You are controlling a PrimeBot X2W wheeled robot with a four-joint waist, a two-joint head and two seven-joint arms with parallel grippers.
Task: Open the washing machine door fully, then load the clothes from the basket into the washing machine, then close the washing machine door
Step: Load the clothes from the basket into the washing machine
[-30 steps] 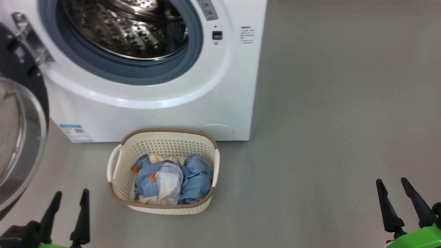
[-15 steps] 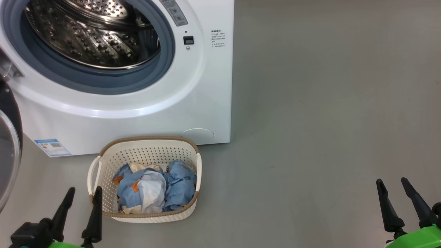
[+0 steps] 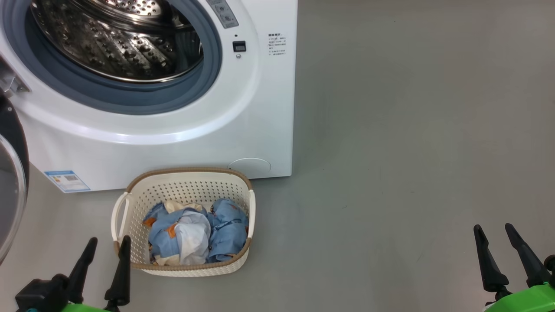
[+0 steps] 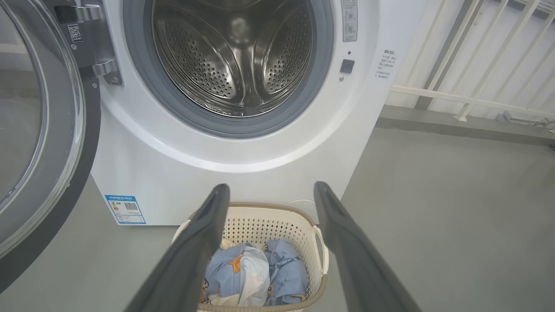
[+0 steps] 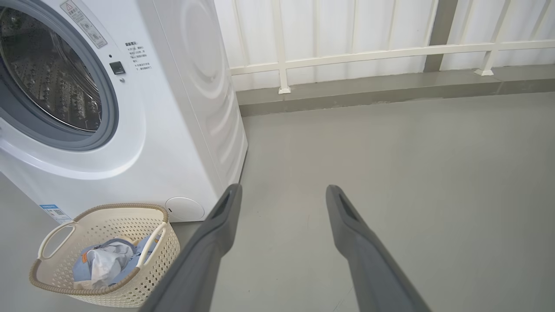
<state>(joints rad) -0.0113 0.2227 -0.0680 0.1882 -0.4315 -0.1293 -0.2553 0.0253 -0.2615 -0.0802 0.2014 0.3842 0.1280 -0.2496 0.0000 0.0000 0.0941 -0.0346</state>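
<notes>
The washing machine door (image 4: 47, 143) is being shown swung wide at the left of the washing machine (image 3: 173, 147), its drum mouth open. The basket (image 3: 184, 269) is being seen on the floor (image 3: 412, 151) just before the machine's lower front edge, the clothes (image 3: 195, 232) piled inside. The left gripper (image 3: 109, 238) is being held wide-spread and empty near the basket's near-left corner. The right gripper (image 3: 492, 225), likewise spread and empty, is being held well apart over bare floor reaching to a white railing (image 5: 347, 54).
</notes>
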